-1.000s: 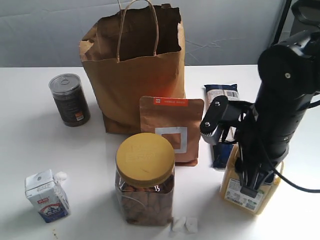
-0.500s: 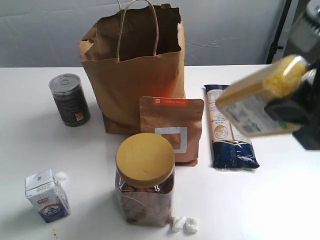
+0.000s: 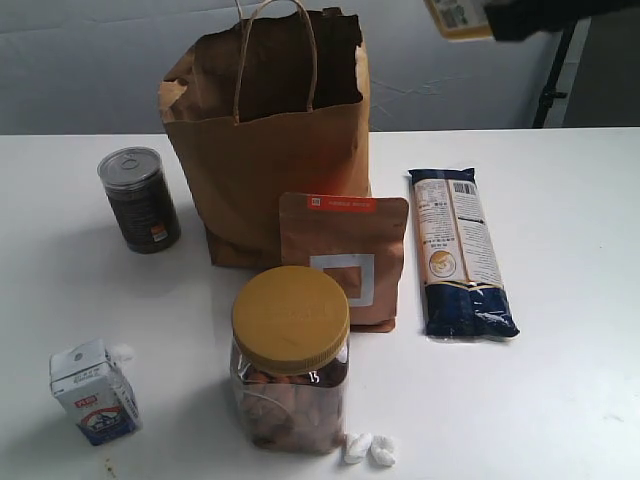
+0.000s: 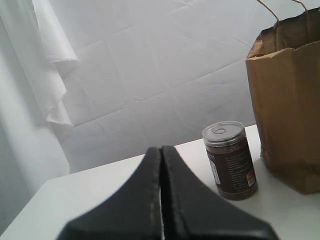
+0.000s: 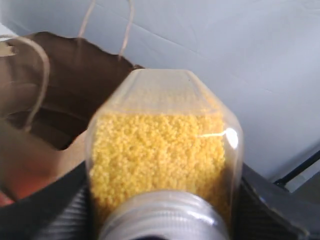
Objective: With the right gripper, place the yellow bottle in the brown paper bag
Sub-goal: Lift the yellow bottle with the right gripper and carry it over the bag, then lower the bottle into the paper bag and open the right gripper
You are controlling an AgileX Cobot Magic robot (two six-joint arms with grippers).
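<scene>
At the top edge of the exterior view, about one o'clock from the brown paper bag, the yellow bottle is up in the air. Only a corner of its label shows there, next to the dark blur of the right gripper. The right wrist view shows the bottle clearly: yellow grains, cap toward the camera, and the dark fingers pinching it from both sides. The open mouth of the bag is behind it.

The bag stands upright on the white table. Taking the bag as centre, a dark can stands at nine o'clock, a flat brown pouch at five o'clock just in front of it, a yellow-lidded jar at six o'clock, and a noodle packet lies flat at four o'clock.

The left gripper has its jaws pressed together on nothing, with the can and the bag beyond it.
</scene>
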